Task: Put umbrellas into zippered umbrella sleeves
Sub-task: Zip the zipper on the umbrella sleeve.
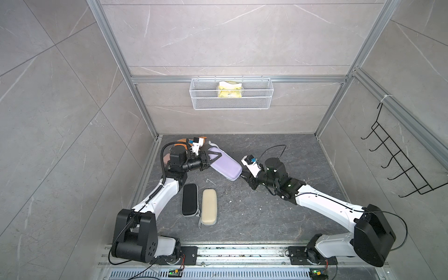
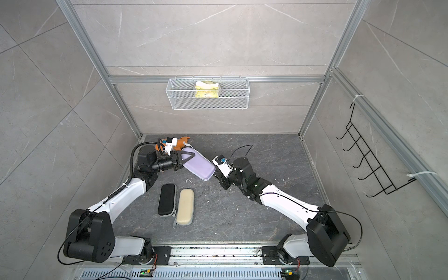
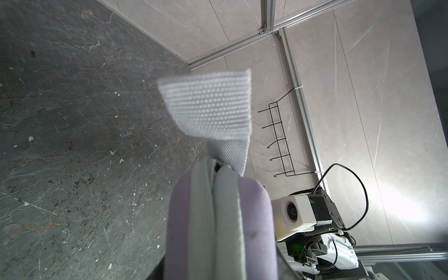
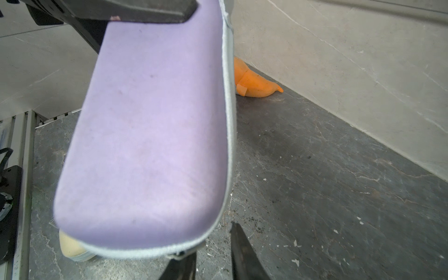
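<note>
The dark floor (image 1: 278,206) is seen across the lower middle of both top views. Left of centre, the lavender sleeve (image 1: 226,167) is held raised and tilted, with its upper-left end clamped by the left gripper (image 1: 215,156). The right gripper (image 1: 243,177) is set just beside the sleeve's lower-right end. In the right wrist view its fingers (image 4: 242,254) are parted a little below the zip edge, and whether anything is pinched cannot be told. Lower in the frame, the black sleeve (image 1: 189,200) and the cream sleeve (image 1: 209,206) are laid closed, side by side. An orange plush (image 2: 181,141) is lodged by the back wall. A grey strap (image 3: 213,106) is seen at the lavender sleeve's clamped end.
</note>
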Motion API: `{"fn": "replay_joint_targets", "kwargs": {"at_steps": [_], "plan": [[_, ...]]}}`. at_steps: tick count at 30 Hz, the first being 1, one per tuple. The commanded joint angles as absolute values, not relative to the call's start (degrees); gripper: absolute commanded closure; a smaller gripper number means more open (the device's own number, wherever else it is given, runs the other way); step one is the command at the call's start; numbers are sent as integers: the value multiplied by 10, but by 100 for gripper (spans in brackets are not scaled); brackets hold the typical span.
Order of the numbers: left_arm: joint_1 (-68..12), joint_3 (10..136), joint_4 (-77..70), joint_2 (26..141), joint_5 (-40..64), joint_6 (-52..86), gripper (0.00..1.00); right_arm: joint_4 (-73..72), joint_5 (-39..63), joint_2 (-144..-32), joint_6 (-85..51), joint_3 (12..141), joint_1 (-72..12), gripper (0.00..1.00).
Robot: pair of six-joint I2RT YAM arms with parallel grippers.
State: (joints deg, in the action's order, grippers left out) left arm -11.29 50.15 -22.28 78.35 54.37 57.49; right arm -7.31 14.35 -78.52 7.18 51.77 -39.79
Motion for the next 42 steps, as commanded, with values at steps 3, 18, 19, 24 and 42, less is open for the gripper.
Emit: {"fn": "replay_joint_targets", "kwargs": {"at_steps": [3, 18, 19, 24, 42], "plan": [[-116, 514, -257, 771, 563, 569, 100, -75, 151, -789, 101, 544, -415, 74], [-115, 514, -280, 794, 482, 527, 100, -40, 115, -774, 138, 518, -434, 100], [-115, 511, -292, 797, 463, 528, 100, -38, 113, -771, 145, 510, -440, 100], [-118, 487, -402, 817, 384, 564, 100, 2, 116, -762, 116, 512, -471, 100], [-157, 469, -429, 792, 260, 568, 100, -86, 133, -769, -131, 519, -536, 62]]}}
